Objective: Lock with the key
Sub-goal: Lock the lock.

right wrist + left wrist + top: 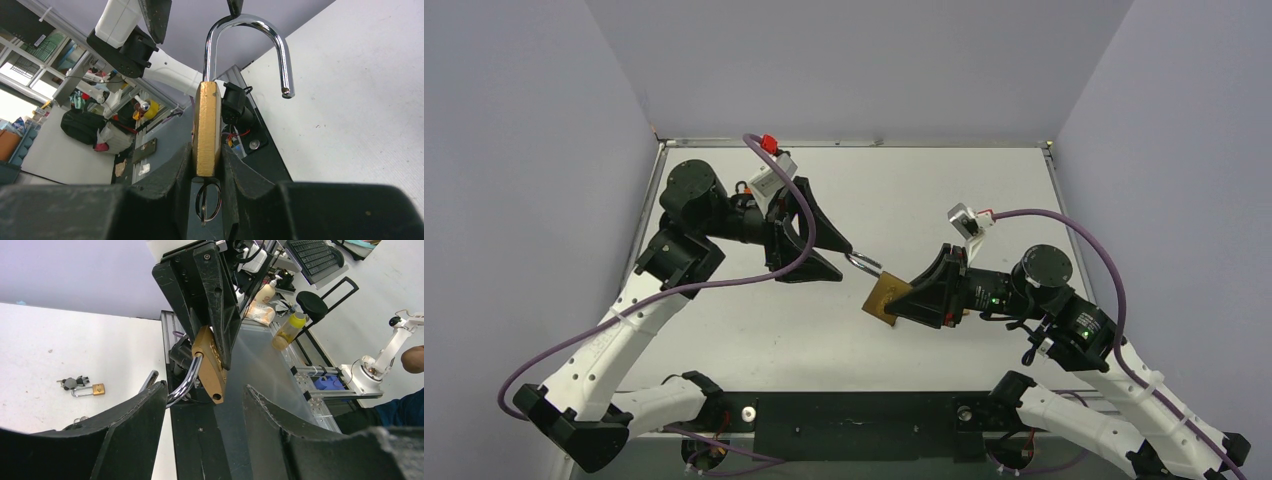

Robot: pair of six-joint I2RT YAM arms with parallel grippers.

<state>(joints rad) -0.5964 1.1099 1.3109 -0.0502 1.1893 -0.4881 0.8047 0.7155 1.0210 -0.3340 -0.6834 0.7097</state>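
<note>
Supervisor: Progress on the locking?

Inspector: Not done. The padlock (206, 125) is off the table, over its middle, its brass body clamped edge-on in the right gripper (206, 162), whose fingers are closed snugly on both flat faces. The shackle (272, 37) stands swung out. Its free end hangs apart from the body, and the socket it belongs in shows empty in the left wrist view.

Supervisor: And the left arm?

Inspector: The left gripper (848, 262) has its jaws spread wide and grips nothing. One fingertip is at the crown of the shackle, the other stands off to one side, and I cannot tell whether the near one touches it.

Supervisor: The key?

Inspector: A key ring (207, 200) hangs under the body between the right fingers. The key itself is hidden, so I cannot confirm it is seated.

Supervisor: Remaining work?

Inspector: In my judgement, the shackle must be turned over its socket and pressed home, then the key worked.

Supervisor: Containers?

Inspector: None on the table that I can see. A small padlock (87, 388) with keys lies loose on the surface. A bottle (289, 330) stands beyond the table, contents not discernible.
</note>
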